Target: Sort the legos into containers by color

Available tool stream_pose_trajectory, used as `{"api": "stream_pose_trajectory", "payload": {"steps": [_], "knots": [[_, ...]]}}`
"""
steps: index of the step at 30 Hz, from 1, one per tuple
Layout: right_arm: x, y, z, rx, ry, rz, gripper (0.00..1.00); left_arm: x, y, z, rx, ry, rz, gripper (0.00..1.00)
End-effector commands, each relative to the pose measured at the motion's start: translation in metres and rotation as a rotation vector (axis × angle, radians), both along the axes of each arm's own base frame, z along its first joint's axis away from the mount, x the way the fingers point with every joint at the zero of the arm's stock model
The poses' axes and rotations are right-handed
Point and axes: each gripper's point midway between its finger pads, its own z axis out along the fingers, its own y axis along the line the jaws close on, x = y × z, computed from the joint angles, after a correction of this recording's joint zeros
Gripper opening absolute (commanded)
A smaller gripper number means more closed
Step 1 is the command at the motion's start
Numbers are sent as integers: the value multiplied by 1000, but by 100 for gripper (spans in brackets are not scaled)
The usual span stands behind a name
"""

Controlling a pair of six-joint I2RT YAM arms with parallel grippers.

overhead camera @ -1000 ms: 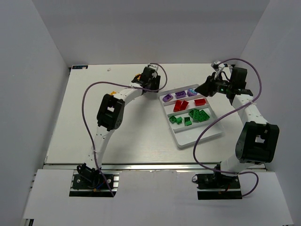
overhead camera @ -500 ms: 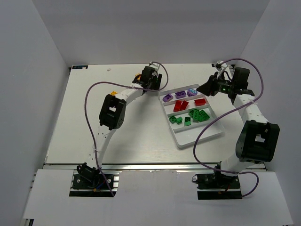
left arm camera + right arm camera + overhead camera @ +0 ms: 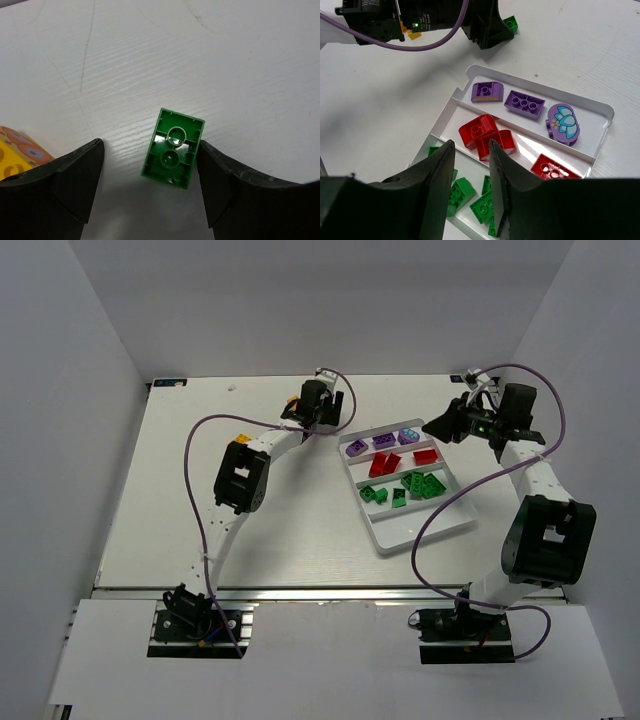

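The left gripper stands wide open around an upside-down green lego, left of the tray. Center on it first, then squeeze its long sides gently.

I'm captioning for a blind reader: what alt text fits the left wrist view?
A green Lego brick lies hollow side up on the white table between the open black fingers of the left gripper. A yellow-orange brick shows at the left edge.
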Motion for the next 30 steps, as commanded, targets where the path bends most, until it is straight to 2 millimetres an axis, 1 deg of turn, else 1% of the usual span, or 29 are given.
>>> {"api": "stream_pose_trajectory", "payload": {"steps": [1,2,3,5,7,8,9,11,12,14,16,18,19,20,21,22,23,24,25,26,28,29,30], "knots": [[7,-2,23,12,-73,11,40,11,2,-1,-33,-18,0,82],[7,-2,23,14,-72,8,40,11,3,-3,-34,-15,-3,82],[7,-3,24,14,-72,7,40,10,0,-5,-44,-16,-16,79],[8,-3,24,15,-71,6,40,7,1,-11,-46,-5,-26,75],[8,-4,24,15,-70,1,40,6,-5,-7,-75,-21,-58,68],[9,-4,24,16,-69,1,40,1,-5,-10,-78,-11,-68,64],[9,-4,24,16,-69,-1,40,2,-7,-6,-93,-27,-74,56],[9,-4,24,17,-68,-1,40,0,-7,-4,-111,-32,-72,48],[9,-4,25,17,-69,-1,40,-5,-13,1,-136,-35,-105,40],[9,-4,24,17,-68,-1,40,-8,-13,6,-148,-45,-112,34],[9,-4,22,19,-62,1,39,-10,-13,21,-171,-74,-113,28],[8,-4,23,20,-66,4,40,-13,-12,30,-188,-99,-114,24],[7,-4,22,20,-63,6,40,-12,-13,52,-208,-133,-115,21],[7,-3,24,20,-67,9,40,-14,-13,61,-216,-147,-116,16],[7,-2,24,20,-68,13,40,-13,-12,76,-228,-180,-115,14],[6,-2,24,19,-71,15,40,-17,-10,96,-242,-206,-112,12],[6,-2,23,20,-68,16,39,-19,-8,109,-252,-227,-105,9],[5,-2,24,22,-68,17,39,-20,-5,127,-269,-264,-95,8],[5,-2,24,22,-68,19,39,-27,-2,126,-272,-254,-92,7],[4,-2,24,23,-68,20,39,-34,1,158,-297,-296,-98,7],[4,-2,23,19,-68,20,39,-49,0,176,-331,-299,-122,5],[3,-2,23,19,-67,20,38,-64,3,187,-350,-289,-136,5],[2,-1,22,18,-60,21,36,-77,-2,189,-376,-257,-184,4]]}}
